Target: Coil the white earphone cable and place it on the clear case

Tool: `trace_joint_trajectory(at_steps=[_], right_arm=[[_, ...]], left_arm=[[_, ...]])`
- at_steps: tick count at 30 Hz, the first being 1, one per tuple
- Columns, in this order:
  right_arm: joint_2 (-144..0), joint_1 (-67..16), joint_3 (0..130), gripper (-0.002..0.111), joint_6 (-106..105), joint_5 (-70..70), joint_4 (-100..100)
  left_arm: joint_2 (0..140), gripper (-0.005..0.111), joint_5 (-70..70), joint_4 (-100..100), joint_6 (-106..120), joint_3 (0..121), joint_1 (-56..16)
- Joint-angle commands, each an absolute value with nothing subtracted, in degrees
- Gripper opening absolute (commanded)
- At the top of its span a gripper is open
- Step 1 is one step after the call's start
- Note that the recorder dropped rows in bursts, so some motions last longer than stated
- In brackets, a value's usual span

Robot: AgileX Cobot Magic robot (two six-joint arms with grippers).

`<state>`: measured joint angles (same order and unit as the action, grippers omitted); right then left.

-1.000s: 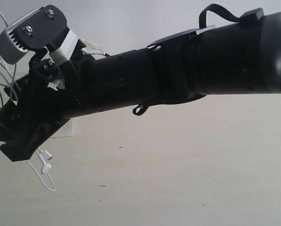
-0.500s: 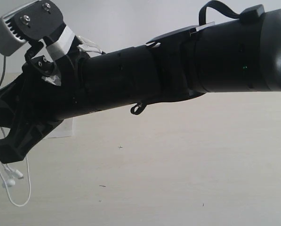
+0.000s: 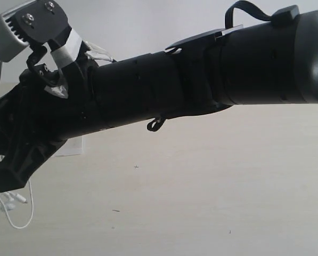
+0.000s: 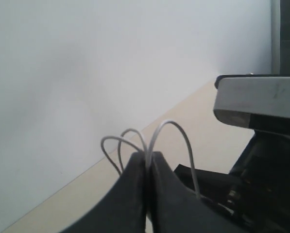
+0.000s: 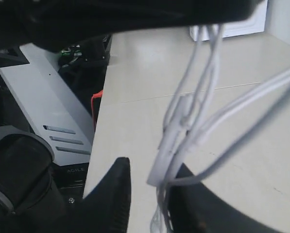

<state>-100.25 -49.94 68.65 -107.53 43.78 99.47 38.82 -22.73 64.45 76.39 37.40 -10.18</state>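
The white earphone cable (image 4: 170, 124) sticks out in thin loops from my left gripper (image 4: 148, 158), which is shut on it. More strands (image 5: 183, 126) hang in a bunch between the fingers of my right gripper (image 5: 152, 194), which is open, and they lie against one finger (image 5: 198, 208). In the exterior view the right arm reaches across to the far left. There its gripper (image 3: 7, 178) hangs over the dangling earbuds (image 3: 9, 201). A pale flat corner (image 3: 71, 146) below the arm looks like the clear case, mostly hidden.
The thick black right arm (image 3: 201, 80) blocks much of the upper part of the exterior view. Beige tabletop (image 3: 201, 186) spreads below it. The right wrist view shows the table's edge with the robot's grey base (image 5: 42, 116) beyond it, and a white box (image 5: 232, 30) at the far side.
The right gripper has shifted toward the left edge of the exterior view. The dangling earbuds and cable loop have swung left and lower with it.
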Motion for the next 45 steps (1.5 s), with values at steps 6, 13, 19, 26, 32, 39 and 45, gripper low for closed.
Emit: trace_joint_trajectory(at_steps=[6, 13, 19, 26, 32, 39, 45], right_arm=[[-100.83, -50.61, 69.1, 0.02, -105.82, 45.54, 99.95], [-100.83, -51.97, 69.1, 0.0, -105.94, 45.4, 99.95], [-100.0, -51.97, 68.99, 0.0, -101.64, 43.68, 99.95], [-96.33, -51.97, 68.99, 0.0, -90.98, 38.16, 88.99], [-93.67, -51.97, 68.99, 0.0, -79.26, 37.55, 77.61], [-91.44, -51.97, 68.99, 0.0, -70.18, 37.79, 68.65], [-89.17, -51.97, 68.99, 0.0, -63.24, 36.45, 60.75]], left_arm=[[38.65, 0.0, -22.01, 67.53, 76.04, 37.5, -10.37], [38.34, 0.0, -21.12, 68.34, 76.04, 37.5, -10.37], [37.35, 0.0, -20.21, 66.4, 75.2, 37.5, -10.37], [36.33, 0.0, -18.91, 44.89, 59.2, 37.5, -9.89], [36.33, 0.0, -20.38, 35.31, 51.19, 37.5, -5.61], [36.09, 0.0, -25.56, 28.49, 47.83, 37.5, -0.19], [35.1, 0.0, -29.88, 24.14, 46.76, 37.5, 1.72]])
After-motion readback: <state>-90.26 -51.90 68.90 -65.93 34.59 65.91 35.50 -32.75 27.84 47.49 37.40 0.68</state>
